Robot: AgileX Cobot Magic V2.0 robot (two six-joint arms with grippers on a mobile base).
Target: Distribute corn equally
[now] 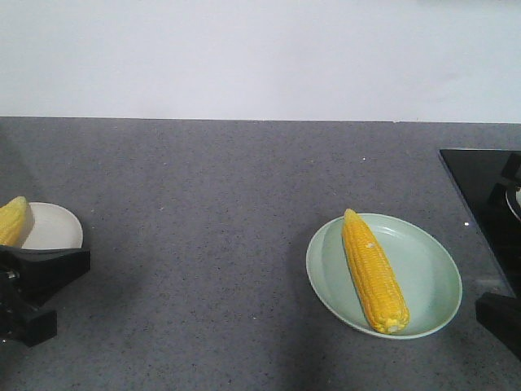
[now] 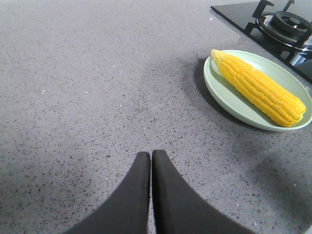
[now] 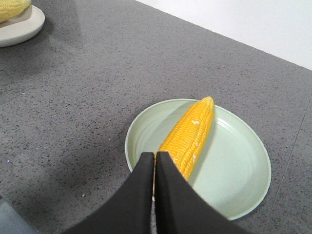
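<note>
1. One corn cob point(image 1: 374, 271) lies on the pale green plate point(image 1: 431, 281), on the grey counter point(image 1: 203, 244).
2. A second cob point(image 1: 12, 218) rests on the white plate point(image 1: 57, 230) at far left; it is only partly visible.
3. The left gripper point(image 2: 150, 155) has its fingers together, holding nothing.
4. The right gripper point(image 3: 155, 156) is also pressed together, to the right of the green plate.

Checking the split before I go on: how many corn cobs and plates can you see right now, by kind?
Corn cobs: 2, one on the green plate, one partly cut off at the left edge on the white plate
Plates: 2, green and white
Total: 4
</note>
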